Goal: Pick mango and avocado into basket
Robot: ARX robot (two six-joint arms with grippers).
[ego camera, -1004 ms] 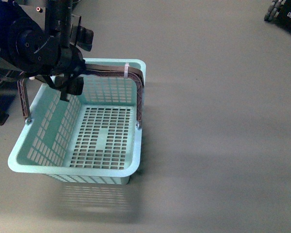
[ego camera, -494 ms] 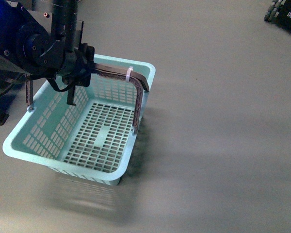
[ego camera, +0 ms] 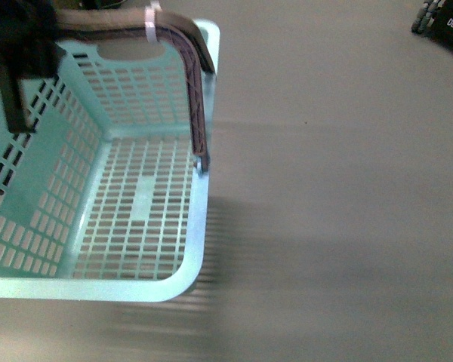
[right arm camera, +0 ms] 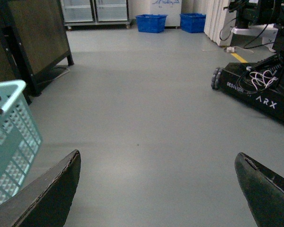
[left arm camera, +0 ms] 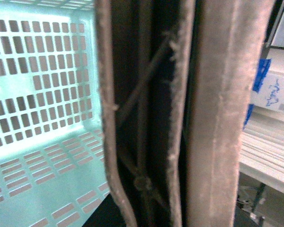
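Your left hand [ego camera: 15, 75] held the basket [ego camera: 136, 204] by its brown handles [left arm camera: 213, 113], in the frame's left half, seemingly off the floor [ego camera: 325, 188]. Right hand [right arm camera: 157, 156] was wide, empty. No fruit showed. You needed a level carry and a soft set-down.

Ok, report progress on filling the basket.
Done: nothing; the basket is empty, and no fruit shows in any view. In hand: the left gripper seems to carry it by its brown handles. Left: both fruits; the right gripper hangs open, empty.
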